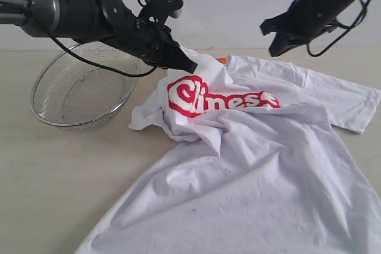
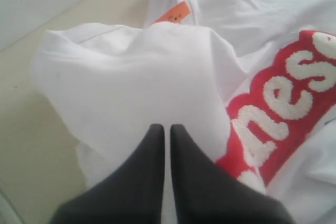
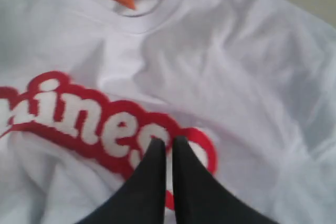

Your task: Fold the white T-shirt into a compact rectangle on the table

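The left tool (image 1: 190, 66) hovers closed above the white T-shirt (image 1: 250, 165); the right tool (image 1: 277, 47) hovers closed above it.

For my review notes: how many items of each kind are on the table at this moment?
white T-shirt: 1
round wire-mesh basket: 1
Total on the table: 2

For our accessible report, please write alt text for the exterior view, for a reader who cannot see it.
A rumpled white T-shirt with red lettering lies on a beige table. The left claw, shut, hovers over its crumpled shoulder; the right claw, also shut, hangs above. A wire-mesh basket sits at left.
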Tool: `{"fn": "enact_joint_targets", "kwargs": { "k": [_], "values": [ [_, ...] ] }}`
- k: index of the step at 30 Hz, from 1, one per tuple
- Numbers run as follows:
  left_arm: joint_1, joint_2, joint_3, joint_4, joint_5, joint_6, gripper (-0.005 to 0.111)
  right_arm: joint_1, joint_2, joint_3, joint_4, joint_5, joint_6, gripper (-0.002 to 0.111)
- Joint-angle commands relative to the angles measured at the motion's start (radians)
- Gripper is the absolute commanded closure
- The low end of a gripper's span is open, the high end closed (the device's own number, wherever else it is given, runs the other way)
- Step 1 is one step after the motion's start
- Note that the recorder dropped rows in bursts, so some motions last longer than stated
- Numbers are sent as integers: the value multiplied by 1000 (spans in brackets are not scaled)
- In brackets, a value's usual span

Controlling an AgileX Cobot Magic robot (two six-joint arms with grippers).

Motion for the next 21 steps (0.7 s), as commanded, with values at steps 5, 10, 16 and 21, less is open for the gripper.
{"fn": "enact_joint_targets", "kwargs": {
  "k": [5,10,16,21],
  "values": [
    [83,-2,0,267,76,-236,102,168,49,-3,-66,-72,22,108],
    [85,47,4,315,80,-279,102,178,94,-3,-126,-81,91,108],
    [114,71,4,492,124,-427,102,178,107,-3,-133,-81,91,108],
    [161,72,4,623,151,-527,102,178,107,-3,-137,-101,91,108]
  ]
}}
